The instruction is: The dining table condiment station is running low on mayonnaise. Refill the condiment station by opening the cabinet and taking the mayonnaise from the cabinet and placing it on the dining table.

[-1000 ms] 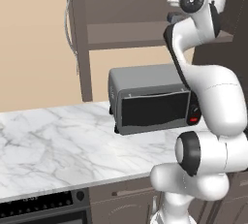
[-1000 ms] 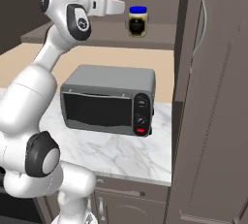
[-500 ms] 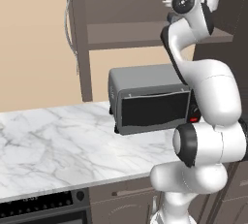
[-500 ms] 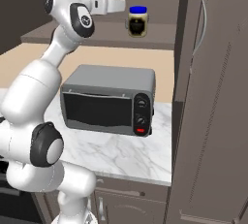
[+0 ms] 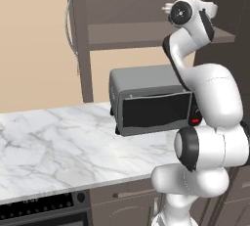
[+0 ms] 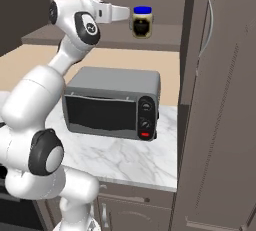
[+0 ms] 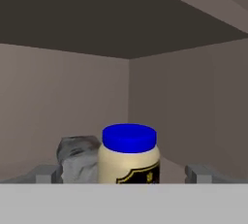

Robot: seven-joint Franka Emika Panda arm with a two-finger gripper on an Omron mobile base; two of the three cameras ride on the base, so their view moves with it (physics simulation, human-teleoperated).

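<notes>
Dark grey-brown cabinet (image 6: 220,100) stands open; your gripper (image 6: 126,13), jaws wide and empty, faces the mayonnaise (image 6: 142,22) just ahead on the shelf. Advance crooked and you topple it against the grey object (image 7: 77,159) beside it.

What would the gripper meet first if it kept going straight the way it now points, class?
Most likely the mayonnaise jar on the cabinet shelf, centred between the open gripper tips.
</notes>
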